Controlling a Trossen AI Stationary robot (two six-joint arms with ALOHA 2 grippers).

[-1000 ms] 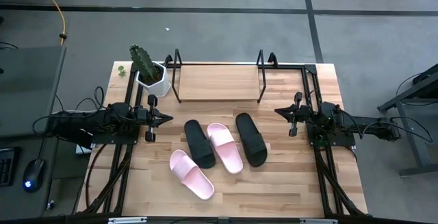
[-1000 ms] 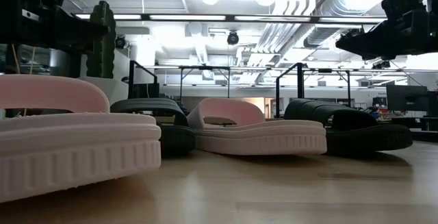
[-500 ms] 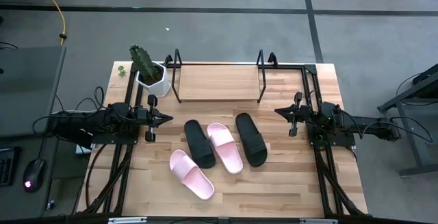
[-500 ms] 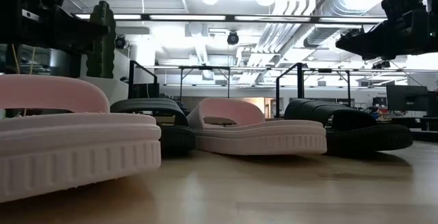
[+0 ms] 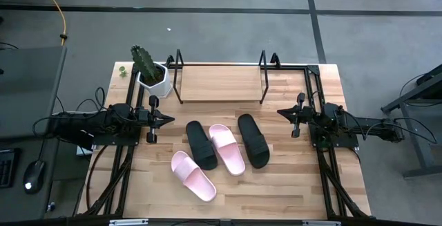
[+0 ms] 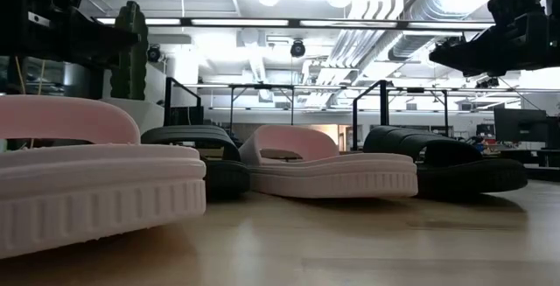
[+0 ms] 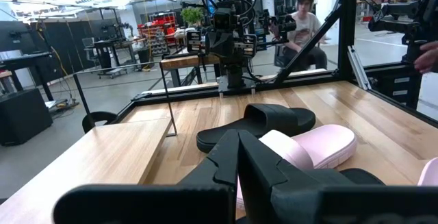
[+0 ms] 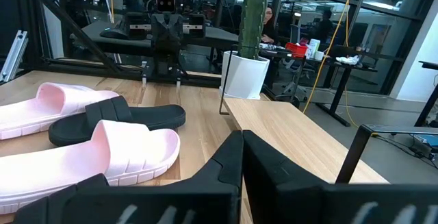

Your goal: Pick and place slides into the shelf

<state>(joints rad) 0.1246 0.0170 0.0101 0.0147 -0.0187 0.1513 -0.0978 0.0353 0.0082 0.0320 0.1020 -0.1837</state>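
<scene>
Four slides are lying on the wooden table in front of the shelf, none of them on it. The black slide and the pink slide are sitting side by side, touching along their length, with a second black slide just to their right and slightly apart. The second pink slide is lying angled nearer the table's front edge, its toe end close to the first black slide. The shelf's light board is standing bare between its black wire ends at the far edge of the table, and a white pot with a cactus is sitting just beside its left end.

The left gripper is hovering at the table's left side, pointing inward toward the slides, its fingers pressed together with nothing between them. The right gripper is hovering opposite at the right side, its fingers likewise closed on nothing. A person is sitting in the room beyond the table
</scene>
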